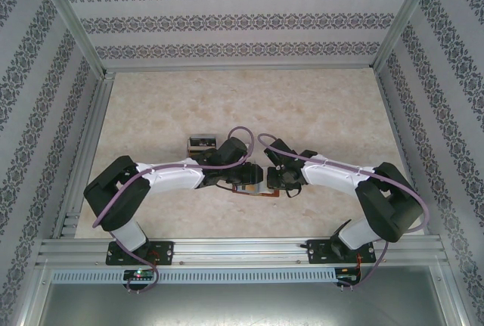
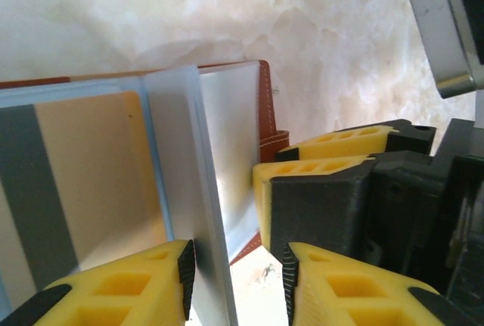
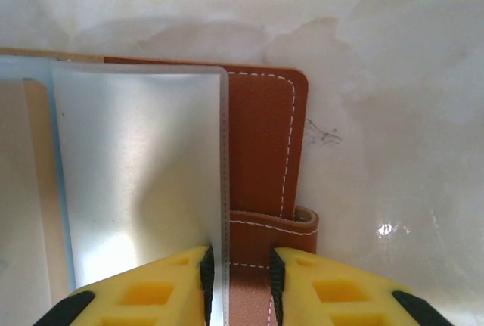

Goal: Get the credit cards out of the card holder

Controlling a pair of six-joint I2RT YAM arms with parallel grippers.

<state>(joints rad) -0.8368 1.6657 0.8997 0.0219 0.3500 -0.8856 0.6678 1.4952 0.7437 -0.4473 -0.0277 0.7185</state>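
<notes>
Left fingers (image 2: 121,296) and right fingers (image 3: 144,296), both slightly open, straddle a raised plastic sleeve
Holder (image 3: 261,137) lies spread on the tabletop (image 3: 393,76); closing would likely catch the sleeve's edge

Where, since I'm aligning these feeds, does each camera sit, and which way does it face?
Top external: above and behind the bases, looking down on the table; both arms show, left gripper and right gripper together mid-table.
Left wrist: on the left arm, looking down past its own fingertips at the card holder; the right gripper's fingers show.
Right wrist: on the right arm, looking past its own fingertips at the card holder's edge.
Shared: both wrist views show the card holder's pale sheet.
</notes>
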